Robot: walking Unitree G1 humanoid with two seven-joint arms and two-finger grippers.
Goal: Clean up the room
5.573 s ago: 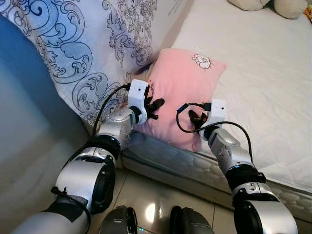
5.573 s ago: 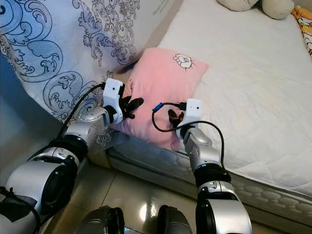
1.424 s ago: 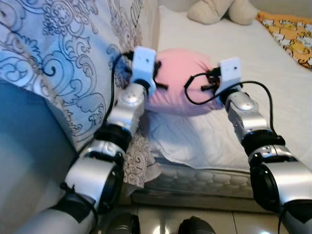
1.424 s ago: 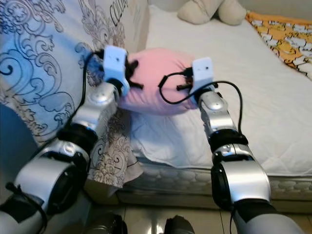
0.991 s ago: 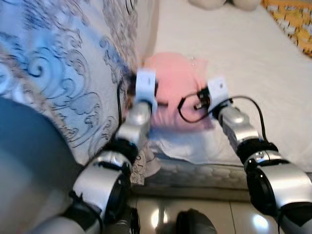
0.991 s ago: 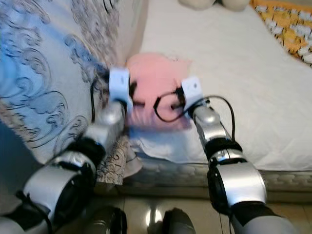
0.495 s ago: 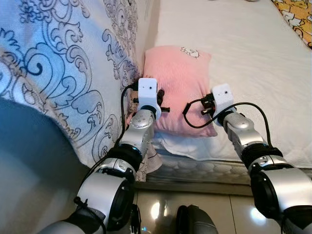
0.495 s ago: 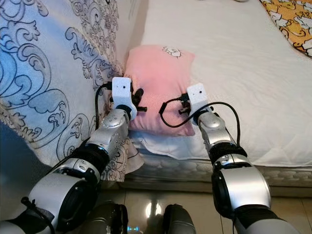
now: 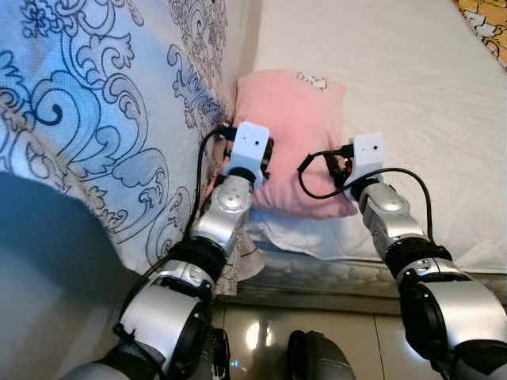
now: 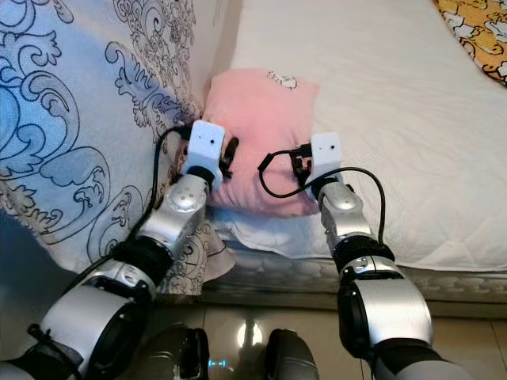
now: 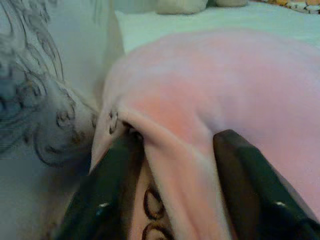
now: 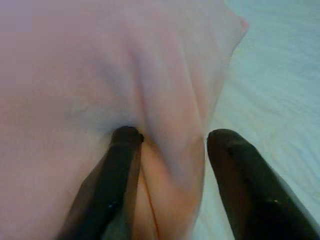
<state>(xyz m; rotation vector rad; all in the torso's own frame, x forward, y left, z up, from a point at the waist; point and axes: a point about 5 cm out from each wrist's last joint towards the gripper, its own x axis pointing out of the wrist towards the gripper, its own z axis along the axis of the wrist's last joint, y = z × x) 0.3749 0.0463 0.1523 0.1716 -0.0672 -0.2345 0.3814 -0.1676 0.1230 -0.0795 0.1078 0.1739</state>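
A pink pillow (image 9: 297, 119) with a small cartoon print lies flat on the white mattress (image 9: 412, 79), near its front edge and against the patterned quilt. My left gripper (image 9: 265, 156) is at the pillow's near left corner. In the left wrist view that gripper (image 11: 180, 137) has a thick fold of pink fabric between its two black fingers. My right gripper (image 9: 342, 164) is at the near right corner. In the right wrist view it (image 12: 175, 134) also pinches a gathered fold of the pillow.
A large blue-and-white patterned quilt (image 9: 95, 103) rises along the left and hangs over the bed's corner. An orange printed blanket (image 9: 491, 16) lies at the far right. A beige plush toy (image 11: 180, 5) lies farther up the bed. Glossy floor tiles (image 9: 253, 332) are below.
About 1.4 s ago both grippers held the pillow raised above the bed; it now rests on the mattress beside the quilt. The head camera has tilted down meanwhile.
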